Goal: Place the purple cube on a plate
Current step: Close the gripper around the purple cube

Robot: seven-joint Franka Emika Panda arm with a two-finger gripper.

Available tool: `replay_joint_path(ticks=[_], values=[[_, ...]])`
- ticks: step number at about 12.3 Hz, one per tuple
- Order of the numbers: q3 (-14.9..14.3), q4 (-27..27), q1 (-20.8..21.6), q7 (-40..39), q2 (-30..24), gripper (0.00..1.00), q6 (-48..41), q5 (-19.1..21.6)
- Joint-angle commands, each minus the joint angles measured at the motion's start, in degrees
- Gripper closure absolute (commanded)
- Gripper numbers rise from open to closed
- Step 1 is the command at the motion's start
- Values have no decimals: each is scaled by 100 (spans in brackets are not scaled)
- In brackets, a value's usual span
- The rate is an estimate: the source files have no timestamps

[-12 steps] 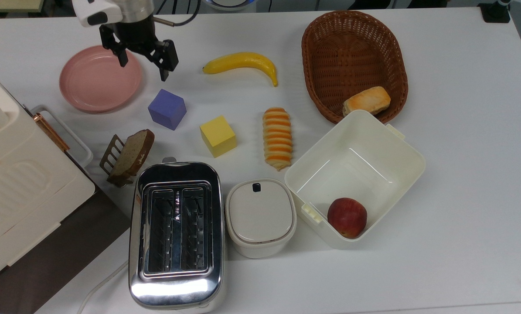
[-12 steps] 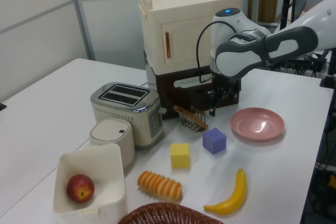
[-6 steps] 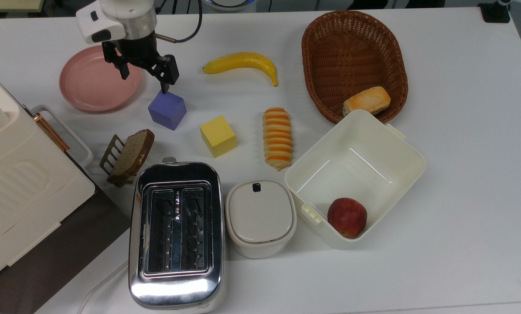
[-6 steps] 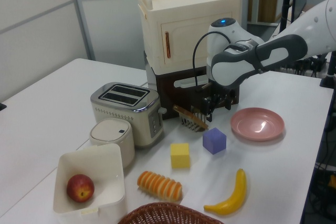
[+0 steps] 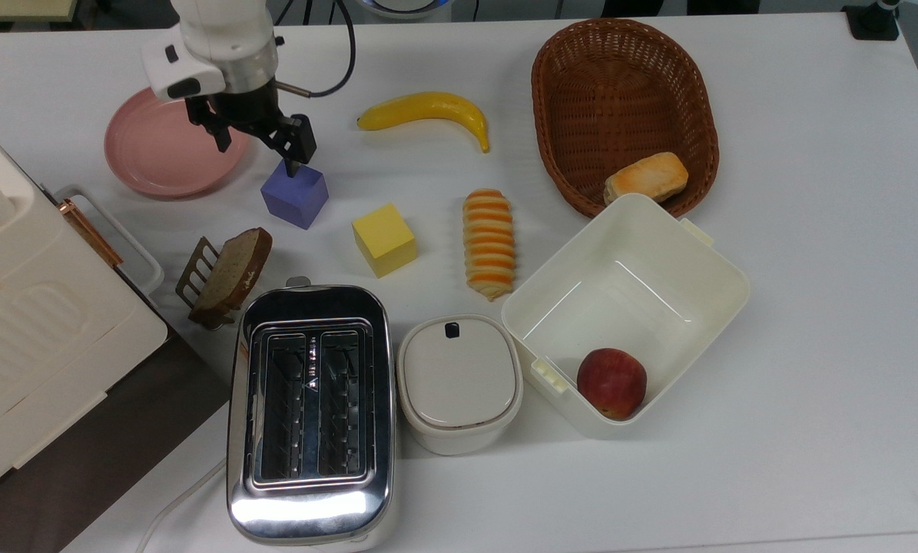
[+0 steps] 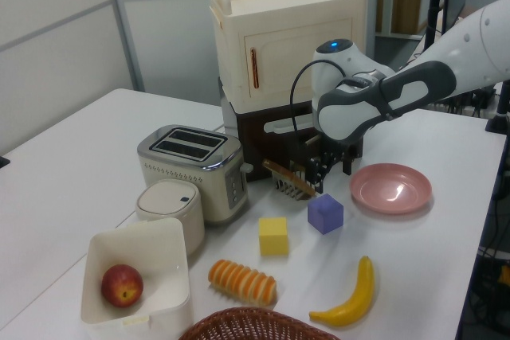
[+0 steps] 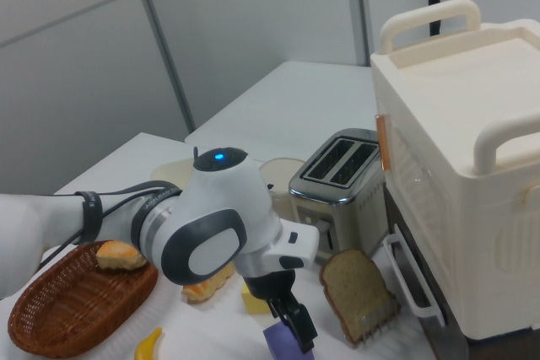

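Note:
The purple cube (image 5: 295, 195) rests on the white table, just right of the pink plate (image 5: 147, 153) in the top view. My gripper (image 5: 259, 152) hangs open between them, low over the table. One finger overlaps the cube's far top corner and the other is over the plate's right rim. In the left view the gripper (image 6: 332, 175) sits just above and behind the cube (image 6: 325, 213), with the plate (image 6: 390, 189) at the left view's right. From the right view, the gripper (image 7: 295, 328) is just over the cube (image 7: 280, 345) at the bottom edge.
A yellow cube (image 5: 383, 239) lies right of the purple one, with a banana (image 5: 425, 109), striped pastry (image 5: 489, 243) and wicker basket (image 5: 551, 115) beyond. A toast rack (image 5: 227, 275), toaster (image 5: 310, 411), lidded pot (image 5: 459, 380) and white box (image 5: 704, 284) line the front. A cream cabinet (image 5: 36, 322) stands left.
The gripper has come down almost straight, closer to the purple cube. The cube and plate have not moved.

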Motion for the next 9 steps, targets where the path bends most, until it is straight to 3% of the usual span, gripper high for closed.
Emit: replay_joint_path(ticks=[1,9], values=[[-15,-88,137,99,229,0,185,11],[38,-88,146,126,256,0,212,11]])
